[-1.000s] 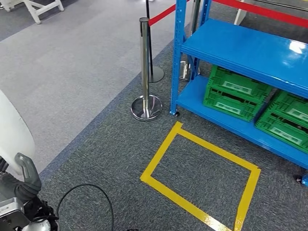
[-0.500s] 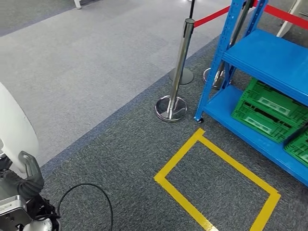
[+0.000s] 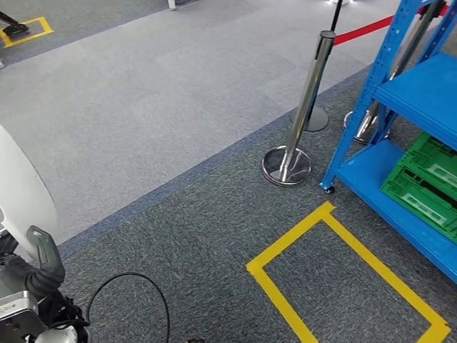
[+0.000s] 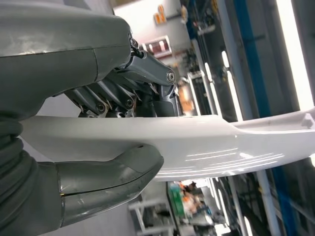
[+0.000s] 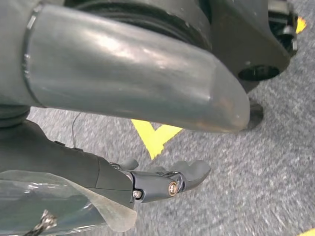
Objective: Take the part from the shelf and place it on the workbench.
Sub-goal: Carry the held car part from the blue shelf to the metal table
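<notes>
The part is a smooth white curved panel (image 3: 21, 187), at the lower left of the head view. My left hand (image 3: 33, 276) grips its lower edge. In the left wrist view the thumb (image 4: 111, 179) presses one face of the white panel (image 4: 223, 143) and the dark fingers (image 4: 128, 91) clamp the other. My right hand (image 5: 122, 93) hangs over the grey carpet with its fingers (image 5: 167, 183) stretched out and nothing in it. The blue shelf (image 3: 420, 93) stands at the right edge of the head view.
Green crates (image 3: 425, 187) sit on the shelf's bottom level. A chrome stanchion (image 3: 302, 107) with a red rope (image 3: 366, 28) stands left of the shelf. A yellow tape rectangle (image 3: 323, 214) marks the carpet, and a black cable (image 3: 129, 279) loops near my left hand.
The camera has swung left, so the shelf, stanchion and tape rectangle have slid towards the right edge. My left hand keeps its hold on the white panel.
</notes>
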`<state>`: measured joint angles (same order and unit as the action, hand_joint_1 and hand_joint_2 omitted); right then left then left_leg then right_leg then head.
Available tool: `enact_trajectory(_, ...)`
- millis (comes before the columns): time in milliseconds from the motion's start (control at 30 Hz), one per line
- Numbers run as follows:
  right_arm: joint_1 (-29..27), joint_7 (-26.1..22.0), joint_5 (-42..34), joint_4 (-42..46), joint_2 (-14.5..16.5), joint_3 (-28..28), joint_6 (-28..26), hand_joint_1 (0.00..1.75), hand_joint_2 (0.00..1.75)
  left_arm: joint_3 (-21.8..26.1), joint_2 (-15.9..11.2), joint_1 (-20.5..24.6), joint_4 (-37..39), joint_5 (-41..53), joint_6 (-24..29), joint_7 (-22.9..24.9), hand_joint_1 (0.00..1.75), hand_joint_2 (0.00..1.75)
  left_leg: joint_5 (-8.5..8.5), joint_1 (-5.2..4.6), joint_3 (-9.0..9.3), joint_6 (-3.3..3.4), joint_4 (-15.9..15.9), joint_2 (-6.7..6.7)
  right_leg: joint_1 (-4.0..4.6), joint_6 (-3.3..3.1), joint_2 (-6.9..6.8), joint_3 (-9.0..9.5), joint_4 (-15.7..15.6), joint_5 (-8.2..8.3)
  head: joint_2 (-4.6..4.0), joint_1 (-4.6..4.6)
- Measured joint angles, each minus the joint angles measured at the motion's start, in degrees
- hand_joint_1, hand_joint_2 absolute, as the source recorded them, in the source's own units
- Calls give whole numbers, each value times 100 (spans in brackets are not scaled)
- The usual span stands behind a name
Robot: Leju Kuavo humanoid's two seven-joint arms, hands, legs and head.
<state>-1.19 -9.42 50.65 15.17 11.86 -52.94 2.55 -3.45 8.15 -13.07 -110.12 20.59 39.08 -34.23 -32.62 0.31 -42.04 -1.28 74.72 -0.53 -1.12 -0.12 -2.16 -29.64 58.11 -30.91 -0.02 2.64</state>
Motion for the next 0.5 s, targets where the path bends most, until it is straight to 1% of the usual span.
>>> enact_trajectory(33, 4, -1, 3, 0, -1, -1, -1, 0, 0, 0, -1, -1, 7, -1, 0, 3, 175, 175, 118, 4, 66, 7, -128, 16, 4, 2, -77, 12, 0, -13, 0, 1)
enact_trajectory(67, 10, -1, 7, 0, -2, -2, -2, 0, 0, 0, -2, -1, 10, -2, 0, 7, 175, 175, 305, 2, 233, 23, -447, 55, 7, 9, -148, 33, 0, -30, 0, 1)
enact_trajectory(100, 15, -2, 8, 0, -2, -2, -2, 0, 0, 1, -4, -1, 12, -3, 0, 9, 175, 175, 463, -13, 443, 49, -846, 153, 10, 22, -215, 59, -2, -50, 0, -1)
enact_trajectory(133, 20, -2, 10, 0, -2, -2, -2, 0, 0, -1, -7, 1, 14, -2, 0, 10, 175, 175, 578, -42, 635, 82, -1212, 271, 23, 46, -281, 79, -3, -74, 0, 1)
enact_trajectory(167, 21, -2, 12, 0, -2, -2, -2, 0, 0, -2, -9, 4, 15, -1, 0, 10, 175, 175, 620, -72, 755, 116, -1441, 359, 33, 73, -340, 92, -9, -95, 0, -2)
enact_trajectory(200, 22, -2, 14, 0, -2, -2, -2, 0, 0, -2, -11, 5, 17, -1, 0, 11, 175, 175, 601, -100, 803, 146, -1540, 406, 43, 101, -395, 102, -22, -111, 0, -4)
enact_trajectory(233, 28, -2, 16, 0, -2, -2, -2, 0, 0, -2, -15, 3, 18, -1, 0, 11, 175, 175, 590, -118, 803, 175, -1551, 376, 51, 128, -451, 127, -43, -119, 0, -3)
enact_trajectory(267, 39, -2, 18, 0, -2, -2, -2, 0, 0, -1, -18, 2, 18, -1, 0, 11, 175, 175, 596, -116, 809, 206, -1574, 305, 53, 157, -508, 170, -71, -126, 0, -7)
enact_trajectory(300, 53, -3, 20, 0, -2, -2, -2, 0, 0, -1, -21, -3, 18, -2, 0, 11, 175, 175, 610, -103, 828, 237, -1610, 244, 50, 184, -500, 200, -78, -151, 0, -10)
enact_trajectory(333, 66, -4, 21, 0, -2, -2, -1, 0, 0, -2, -24, -1, 18, -2, 0, 11, 175, 175, 632, -87, 849, 272, -1652, 184, 47, 206, -396, 190, -12, -217, 0, -22)
enact_trajectory(367, 76, -6, 22, 0, -2, -2, -1, 0, 0, -4, -25, 4, 19, -1, 0, 11, 175, 175, 655, -68, 867, 304, -1692, 124, 44, 223, -235, 105, 169, -335, 0, -38)
enact_trajectory(400, 77, -7, 23, -1, -2, -2, -1, 0, 0, -8, -25, 7, 20, -1, 0, 11, 175, 175, 669, -56, 876, 324, -1710, 68, 37, 228, -40, -59, 479, -493, 0, -55)
enact_trajectory(433, 72, -8, 23, -1, -3, -3, -1, 0, 0, -11, -27, 13, 24, -1, 0, 11, 175, 175, 672, -55, 873, 340, -1713, 3, 38, 230, 108, -268, 868, -653, 0, -67)
enact_trajectory(467, 63, -6, 24, -2, -5, -5, -2, 0, 0, -16, -28, 14, 27, -1, 0, 11, 175, 175, 670, -60, 870, 347, -1710, -71, 40, 230, 174, -475, 1227, -757, 0, -73)
enact_trajectory(500, 51, -4, 25, -3, -8, -11, -3, 0, 0, -19, -30, 12, 32, -1, 0, 11, 175, 175, 666, -66, 872, 352, -1704, -152, 42, 228, 201, -630, 1446, -761, 0, -74)
